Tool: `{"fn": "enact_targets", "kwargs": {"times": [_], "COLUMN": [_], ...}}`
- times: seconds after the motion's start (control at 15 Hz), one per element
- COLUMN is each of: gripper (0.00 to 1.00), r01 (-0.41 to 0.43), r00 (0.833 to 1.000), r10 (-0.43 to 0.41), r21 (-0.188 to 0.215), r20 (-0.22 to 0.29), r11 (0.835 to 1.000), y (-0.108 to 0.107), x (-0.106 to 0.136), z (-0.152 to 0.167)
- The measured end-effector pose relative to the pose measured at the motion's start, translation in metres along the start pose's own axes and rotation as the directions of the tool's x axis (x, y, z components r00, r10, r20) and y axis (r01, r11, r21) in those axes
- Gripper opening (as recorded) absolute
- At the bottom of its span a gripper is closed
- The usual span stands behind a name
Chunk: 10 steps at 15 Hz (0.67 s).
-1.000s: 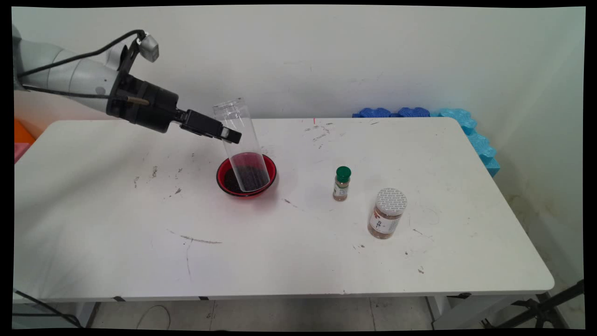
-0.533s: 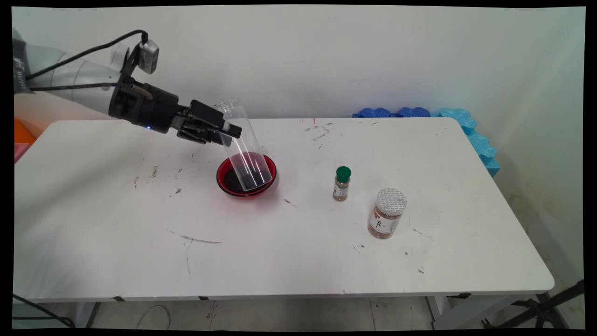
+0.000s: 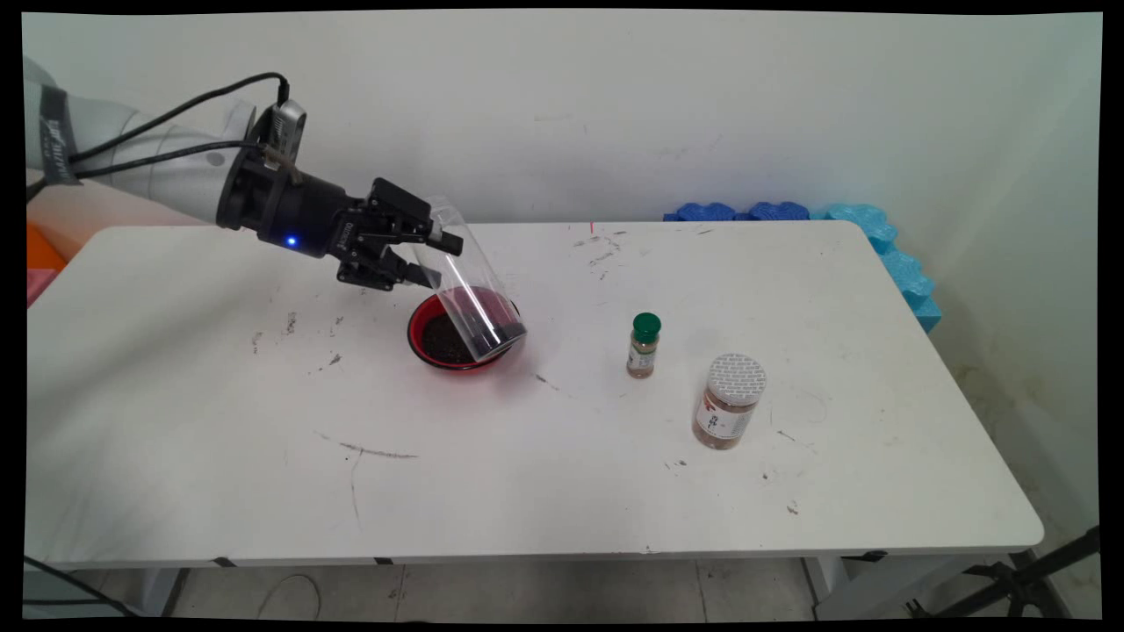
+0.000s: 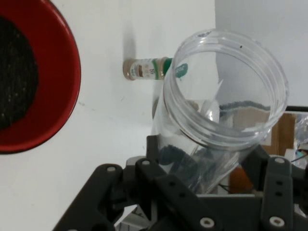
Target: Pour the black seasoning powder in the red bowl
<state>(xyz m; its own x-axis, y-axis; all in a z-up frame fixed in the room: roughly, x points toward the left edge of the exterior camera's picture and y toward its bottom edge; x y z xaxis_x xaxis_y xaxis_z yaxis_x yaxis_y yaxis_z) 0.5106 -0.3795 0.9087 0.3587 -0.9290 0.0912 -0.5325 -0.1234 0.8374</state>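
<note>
My gripper [image 3: 436, 261] is shut on a clear plastic jar [image 3: 479, 307], holding it near its open threaded mouth. The jar leans steeply, mouth up and to the left, its base low over the right side of a red bowl [image 3: 416, 337] of dark grains. In the hand view the jar's mouth [image 4: 226, 96] faces the camera between the black fingers of my gripper [image 4: 207, 156]. There the red bowl [image 4: 67, 82] fills the left edge. A small green-capped spice bottle [image 4: 147, 69] shows beyond the jar.
The green-capped spice bottle [image 3: 644, 345] stands right of the bowl. A wider jar with a white lid [image 3: 729, 401] stands further right and nearer. Blue foam pieces [image 3: 878, 237] lie along the table's [image 3: 615, 474] far right corner.
My wrist has turned and the jar has tipped further over, its base swinging right across the bowl. The gripper has shifted slightly right. The two spice jars have stayed put.
</note>
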Motion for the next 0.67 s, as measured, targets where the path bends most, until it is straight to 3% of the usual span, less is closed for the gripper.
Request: {"fn": "enact_targets", "kwargs": {"times": [0.33, 0.53, 0.67], "gripper": [0.0, 0.0, 0.0], "r01": [0.036, 0.147, 0.25], "r00": [0.999, 0.989, 0.968], "r10": [-0.036, -0.147, -0.25], "r21": [0.025, 0.003, -0.013], "r20": [-0.002, -0.013, -0.013], "r11": [0.999, 0.989, 0.968], "y": [-0.0059, -0.007, -0.0073], "x": [0.002, 0.0039, 0.0043], "z": [0.0025, 0.0034, 0.0042]}}
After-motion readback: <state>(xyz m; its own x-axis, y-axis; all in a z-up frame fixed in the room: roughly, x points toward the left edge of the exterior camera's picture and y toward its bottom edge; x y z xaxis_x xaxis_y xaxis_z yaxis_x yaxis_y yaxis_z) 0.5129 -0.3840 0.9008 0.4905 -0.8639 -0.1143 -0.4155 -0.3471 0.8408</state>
